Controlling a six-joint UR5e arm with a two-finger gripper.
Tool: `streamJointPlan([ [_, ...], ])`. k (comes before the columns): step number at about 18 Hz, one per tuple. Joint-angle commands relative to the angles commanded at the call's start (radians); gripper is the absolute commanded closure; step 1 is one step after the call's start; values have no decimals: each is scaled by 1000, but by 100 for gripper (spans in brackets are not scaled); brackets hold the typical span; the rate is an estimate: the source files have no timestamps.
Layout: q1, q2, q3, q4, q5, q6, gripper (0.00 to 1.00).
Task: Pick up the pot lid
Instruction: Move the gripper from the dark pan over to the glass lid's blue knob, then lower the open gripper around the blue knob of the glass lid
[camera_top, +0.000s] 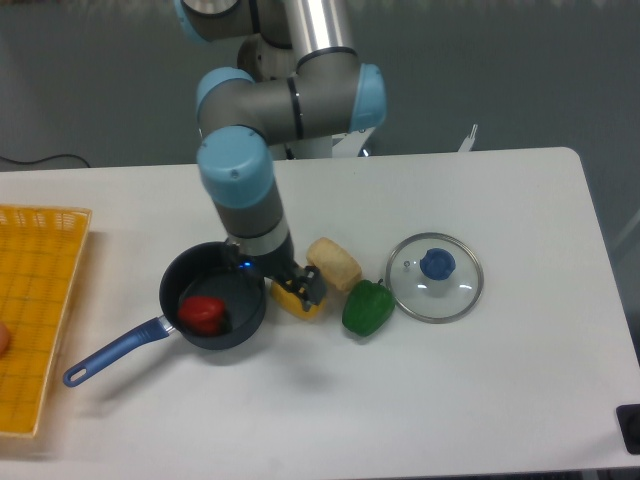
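The gripper (290, 272) is at the lower end of the arm, over the gap between the black pan and the yellow item, well left of the lid. Its fingertips cannot be made out, so whether it is open or shut is unclear. The pot lid (435, 299) lies flat on the right half of the table, a clear disc with a metal rim and a blue knob (437, 264) on top. Nothing touches the knob.
A black pan (238, 338) with a blue handle (118, 350) holds a red item (202, 315). Close to the gripper lie a yellow item (300, 306), a tan one (335, 264) and a green pepper (369, 308). An orange-yellow bin (36, 300) stands at the left edge.
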Motion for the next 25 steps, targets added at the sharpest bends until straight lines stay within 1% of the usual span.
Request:
streamJointPlan([
  [2,52,5,-2,-2,9,30,0],
  [5,115,12,-21,-9,8,205,0],
  [9,164,20,-49,-12,9,389,0],
  [12,209,18,-69,-11,12,585,0],
  [13,215,18,-71,-11,15,624,0],
  [14,220,17,-74,-11,17,641,0],
  [16,226,17,-77,-12,64,676,0],
  [18,238,15,-86,-14,97,783,0],
  [20,275,17,-103,-15,77,831,0],
  [25,321,17,-124,-3,49,879,0],
])
